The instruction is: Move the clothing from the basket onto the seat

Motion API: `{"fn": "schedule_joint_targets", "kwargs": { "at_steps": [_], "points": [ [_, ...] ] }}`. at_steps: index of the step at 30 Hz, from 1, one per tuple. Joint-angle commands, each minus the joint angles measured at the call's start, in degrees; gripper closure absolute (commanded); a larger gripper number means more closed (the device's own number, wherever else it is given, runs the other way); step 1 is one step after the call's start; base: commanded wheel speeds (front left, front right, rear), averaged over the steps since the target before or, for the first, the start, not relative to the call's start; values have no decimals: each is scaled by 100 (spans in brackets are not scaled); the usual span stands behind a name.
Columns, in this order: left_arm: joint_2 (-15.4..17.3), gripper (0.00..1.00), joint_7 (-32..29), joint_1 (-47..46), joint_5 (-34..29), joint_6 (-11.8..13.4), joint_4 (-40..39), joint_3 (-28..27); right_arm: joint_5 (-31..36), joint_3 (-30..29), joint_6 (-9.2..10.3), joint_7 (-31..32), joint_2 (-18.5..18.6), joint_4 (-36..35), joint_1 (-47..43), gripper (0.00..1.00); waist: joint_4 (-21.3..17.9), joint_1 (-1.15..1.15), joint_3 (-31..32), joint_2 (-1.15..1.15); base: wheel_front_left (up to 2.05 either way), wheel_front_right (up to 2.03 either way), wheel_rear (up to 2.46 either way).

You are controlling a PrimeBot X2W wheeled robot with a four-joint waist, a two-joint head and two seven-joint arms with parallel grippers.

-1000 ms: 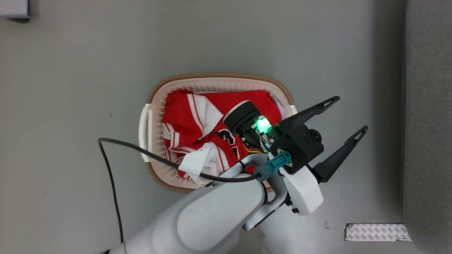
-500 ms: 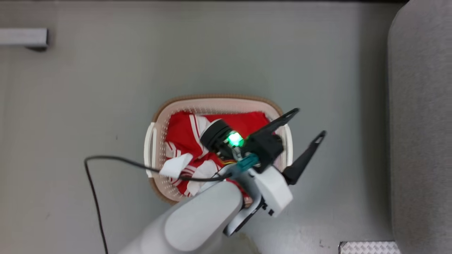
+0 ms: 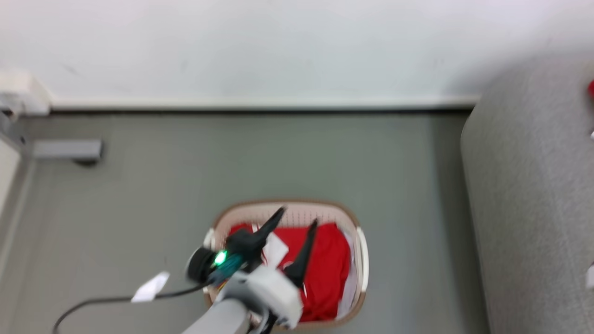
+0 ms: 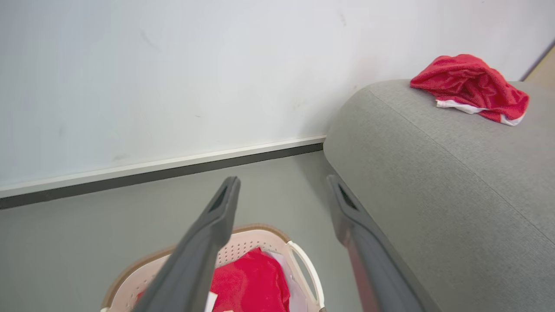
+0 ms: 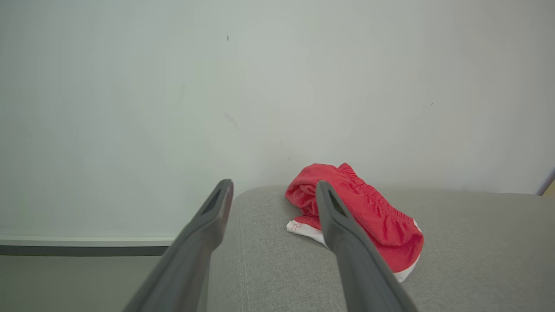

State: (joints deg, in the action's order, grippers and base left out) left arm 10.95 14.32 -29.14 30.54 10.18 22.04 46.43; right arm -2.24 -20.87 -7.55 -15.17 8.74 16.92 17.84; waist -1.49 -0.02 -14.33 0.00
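Left tool (image 3: 299, 215) is hovering open over the basket (image 3: 297, 203), where clothing (image 3: 325, 269), likely soft and light, is lying; a bunched fold looks easiest to pinch. Right tool (image 5: 273, 184) is gaping empty toward 1 garment (image 5: 373, 216) on the seat (image 5: 477, 242).

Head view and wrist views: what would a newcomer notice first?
Bright red clothing heaped in the white basket on the grey floor, with the open left tool poised above it. Next, one red garment with white trim lying on top of the grey sofa beside the wall.
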Motion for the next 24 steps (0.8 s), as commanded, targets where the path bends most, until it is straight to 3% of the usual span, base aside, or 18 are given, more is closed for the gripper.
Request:
{"fn": "schedule_joint_targets", "kwargs": {
  "at_steps": [1, 7, 12, 16, 24],
  "points": [
    [98, 0, 51, 254, 104, 52, 36, -107, -27, 109, 12, 4, -55, -110, -264, 0, 44, 2, 633, 0, 0, 0, 0],
    [287, 0, 83, 1012, 81, 249, -110, -677, -196, 498, 12, 5, -291, -382, -1014, 0, 123, 2, 1161, 0, 0, 0, 0],
    [425, 0, 82, 1697, -104, 270, -370, -1297, -280, 860, 12, 5, -471, -589, -1577, 0, 230, 2, 1444, 0, 0, 0, 0],
    [428, 0, 83, 2099, -373, 181, -483, -1779, -274, 1122, 12, 5, -560, -673, -1899, 0, 316, 2, 1547, 0, 0, 0, 0],
    [241, 0, 84, 2558, -818, -282, -458, -2519, -465, 1516, 12, 4, -577, -608, -2175, 0, 403, 2, 1635, 0, 0, 0, 0]
  ]
}}
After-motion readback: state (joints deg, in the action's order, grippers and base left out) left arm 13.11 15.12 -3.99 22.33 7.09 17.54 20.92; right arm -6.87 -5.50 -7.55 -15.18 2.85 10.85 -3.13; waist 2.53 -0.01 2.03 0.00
